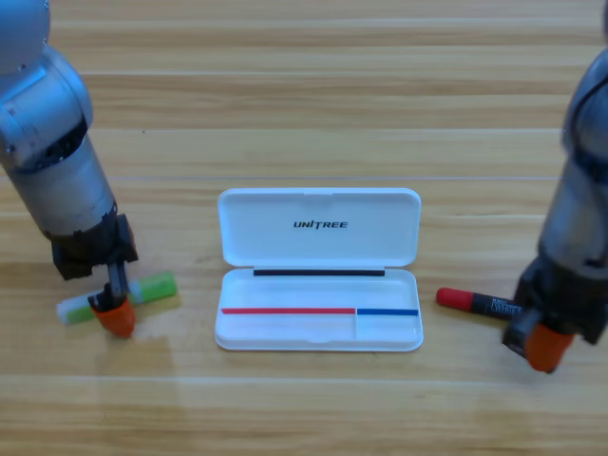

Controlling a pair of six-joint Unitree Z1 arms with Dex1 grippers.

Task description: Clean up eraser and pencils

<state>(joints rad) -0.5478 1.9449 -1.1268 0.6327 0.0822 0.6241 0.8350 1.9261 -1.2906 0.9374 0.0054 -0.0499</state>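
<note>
The light green pen (157, 287) lies tilted on the table at the left, its whitish end toward the left edge. My left gripper (116, 316) points down right over the pen's middle and hides that part. On the right lies the red-capped black marker (467, 301), red cap pointing toward the case. My right gripper (546, 347) is down at the marker's black tail end and covers it. The eraser is not in view.
An open white case (318, 342) sits in the middle of the table between the two pens, its lid (318, 204) folded back away from me and its tray holding no loose objects. Both grey arms rise along the left and right edges.
</note>
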